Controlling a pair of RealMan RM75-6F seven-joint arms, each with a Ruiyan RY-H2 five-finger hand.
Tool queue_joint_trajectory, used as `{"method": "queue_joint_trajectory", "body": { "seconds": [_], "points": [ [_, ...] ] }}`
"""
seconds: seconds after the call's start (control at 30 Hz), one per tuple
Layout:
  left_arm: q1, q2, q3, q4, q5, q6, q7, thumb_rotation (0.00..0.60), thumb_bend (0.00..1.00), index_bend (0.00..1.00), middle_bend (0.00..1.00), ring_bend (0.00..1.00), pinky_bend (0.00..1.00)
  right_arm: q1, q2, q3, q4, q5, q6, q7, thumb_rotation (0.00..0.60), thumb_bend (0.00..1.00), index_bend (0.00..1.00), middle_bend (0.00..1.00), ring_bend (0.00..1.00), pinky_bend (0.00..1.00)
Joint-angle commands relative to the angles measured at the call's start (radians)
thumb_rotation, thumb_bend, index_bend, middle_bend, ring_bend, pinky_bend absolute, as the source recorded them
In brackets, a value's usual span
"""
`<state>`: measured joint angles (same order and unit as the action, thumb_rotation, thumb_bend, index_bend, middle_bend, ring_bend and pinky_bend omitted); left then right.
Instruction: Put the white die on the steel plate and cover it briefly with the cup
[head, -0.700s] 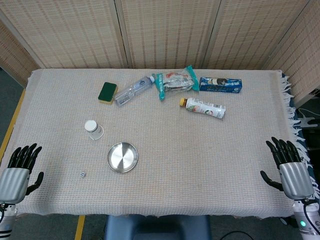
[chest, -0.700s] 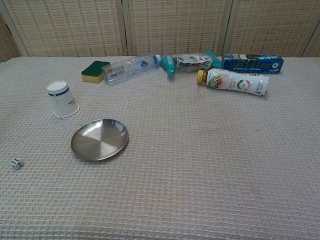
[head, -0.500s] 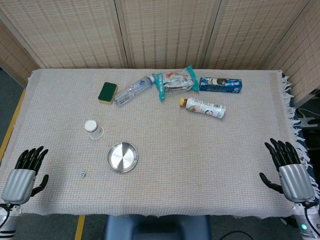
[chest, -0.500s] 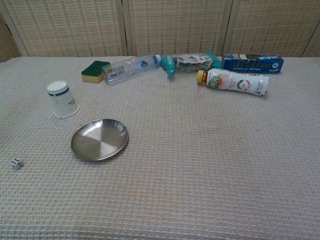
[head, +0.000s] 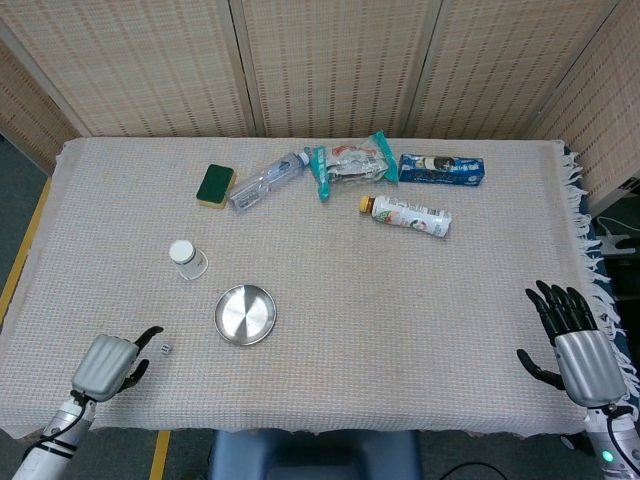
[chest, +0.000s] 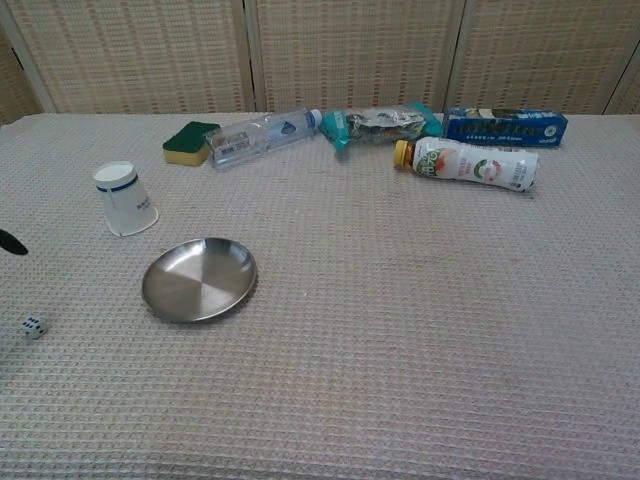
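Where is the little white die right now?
In the head view, the little white die lies on the cloth at the near left, between the left hand and the round steel plate.

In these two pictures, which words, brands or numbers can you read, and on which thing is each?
None can be read.
Blue box: white print, too blurred.
Drink bottle: label blurred.
Cup: small dark print, too small.
Clear bottle: label unreadable.
Die: pips show, count unclear.
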<state>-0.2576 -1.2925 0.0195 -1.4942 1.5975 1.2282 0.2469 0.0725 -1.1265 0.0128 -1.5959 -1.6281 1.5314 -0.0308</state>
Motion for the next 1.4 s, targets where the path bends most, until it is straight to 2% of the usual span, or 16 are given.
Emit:
{"method": "queue_joint_trajectory", "body": {
  "seconds": [0.03,0.23,0.47,0.9,1.2,1.4],
  "points": [
    [-0.03,-0.042,-0.002,0.022,-0.021,-0.04,0.03,0.6,0.44,0.28,0.94,0.87,0.87,0.001,0.004,0.0,-0.002,0.004,-0.005,0.003,0.534,0.19,0.0,0.0,0.0,0.0],
    [-0.046,-0.09,0.0,0.08,-0.028,-0.056,0.034,0.6,0.44,0.32,0.95,0.88,0.87,0.001,0.01,0.006,-0.003,0.016,-0.006,0.011,0.536,0.19,0.0,0.0,0.0,0.0],
    [-0.049,-0.177,0.0,0.204,-0.026,-0.034,0.006,0.6,0.44,0.37,0.98,0.9,0.89,-0.005,0.021,0.006,-0.013,0.015,0.002,0.017,0.535,0.19,0.0,0.0,0.0,0.0],
    [-0.059,-0.214,0.007,0.286,-0.052,-0.052,-0.017,0.6,0.44,0.38,0.99,0.9,0.89,-0.003,0.02,0.006,-0.018,0.022,-0.011,0.009,0.534,0.19,0.0,0.0,0.0,0.0],
    [-0.063,-0.232,0.015,0.327,-0.034,-0.026,-0.047,0.6,0.44,0.49,1.0,0.9,0.9,-0.002,0.022,0.007,-0.022,0.033,-0.023,-0.001,0.534,0.19,0.0,0.0,0.0,0.0],
    [-0.066,-0.239,0.018,0.344,-0.034,-0.025,-0.058,0.6,0.44,0.49,1.0,0.9,0.9,-0.001,0.024,0.005,-0.026,0.036,-0.03,-0.005,0.534,0.19,0.0,0.0,0.0,0.0]
  ]
}}
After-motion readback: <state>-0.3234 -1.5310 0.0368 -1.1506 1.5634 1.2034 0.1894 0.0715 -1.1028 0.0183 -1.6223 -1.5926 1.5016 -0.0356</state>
